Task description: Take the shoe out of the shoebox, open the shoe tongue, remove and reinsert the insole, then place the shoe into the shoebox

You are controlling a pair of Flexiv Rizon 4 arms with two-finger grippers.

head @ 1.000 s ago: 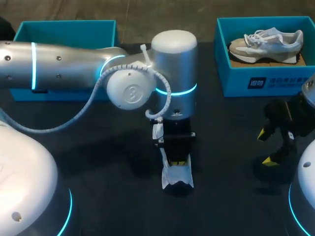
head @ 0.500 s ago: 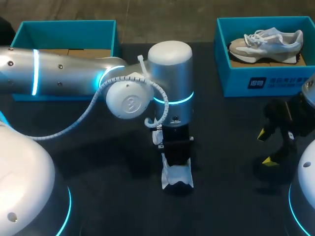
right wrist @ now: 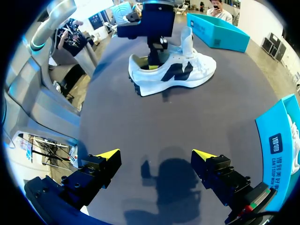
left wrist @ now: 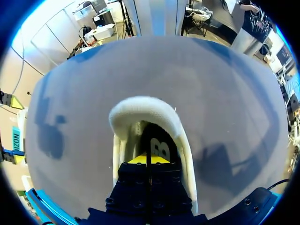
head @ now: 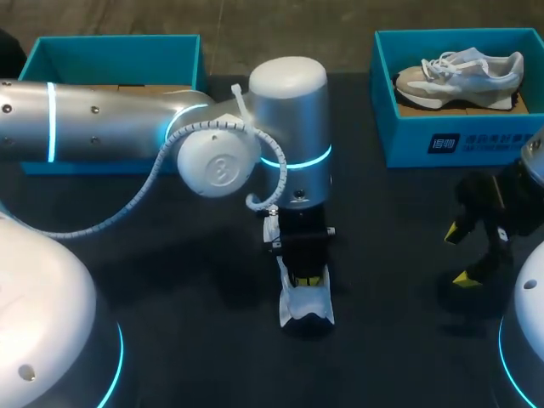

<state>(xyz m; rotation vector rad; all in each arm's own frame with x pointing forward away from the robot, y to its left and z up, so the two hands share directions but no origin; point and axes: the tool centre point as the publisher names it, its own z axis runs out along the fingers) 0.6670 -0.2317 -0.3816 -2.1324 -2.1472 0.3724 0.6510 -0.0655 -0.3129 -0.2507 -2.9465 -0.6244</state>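
Observation:
A white shoe (head: 306, 308) stands on the dark table near the front middle, heel toward the front edge. My left gripper (head: 308, 276) points straight down into its heel opening. In the left wrist view the yellow tips of the left gripper (left wrist: 147, 159) are pressed together, shut, inside the padded heel collar (left wrist: 140, 108), over the dark printed insole (left wrist: 162, 149). Whether they pinch the insole is hidden. From the right wrist view the shoe (right wrist: 173, 70) shows its raised tongue (right wrist: 187, 40). My right gripper (head: 459, 255) stands open over bare table at the right, well away from the shoe, with nothing between its fingers (right wrist: 108, 155).
A teal shoebox (head: 463, 140) at the back right holds a second, grey-white shoe (head: 459, 72). Another teal box (head: 110, 51) sits at the back left, partly behind my left arm. The table is dark and bare between the shoe and my right gripper.
My left gripper dipped deeper into the shoe half a second ago and has come up a little again, its wrist drifting slightly left. The shoe and the right arm have not moved.

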